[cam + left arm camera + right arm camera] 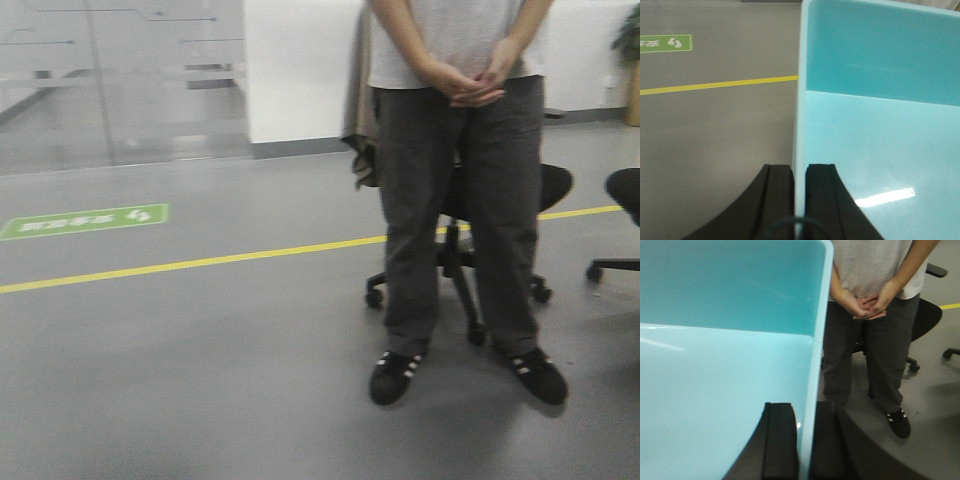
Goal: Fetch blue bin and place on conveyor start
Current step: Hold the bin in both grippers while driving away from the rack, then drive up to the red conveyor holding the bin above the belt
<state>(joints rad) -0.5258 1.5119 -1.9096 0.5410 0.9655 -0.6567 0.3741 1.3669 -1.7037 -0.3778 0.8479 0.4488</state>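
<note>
The blue bin (880, 140), a light turquoise smooth tub, hangs above the grey floor between my two arms. My left gripper (799, 167) is shut on its left wall, one black finger (779, 200) outside and one inside. In the right wrist view the bin (725, 375) fills the left side, and my right gripper (806, 407) is shut on its right wall, with the inner finger (780, 440) against the bin's inside. The bin is empty. The conveyor start is out of view. Neither the bin nor the grippers show in the front view.
A person (460, 200) in grey trousers and black shoes stands close ahead on the right, hands clasped, in front of a black office chair (530, 200). A second chair (625, 200) is at the far right. A yellow floor line (200, 262) and green floor sign (85, 220) lie left. A glass partition (120, 80) stands behind.
</note>
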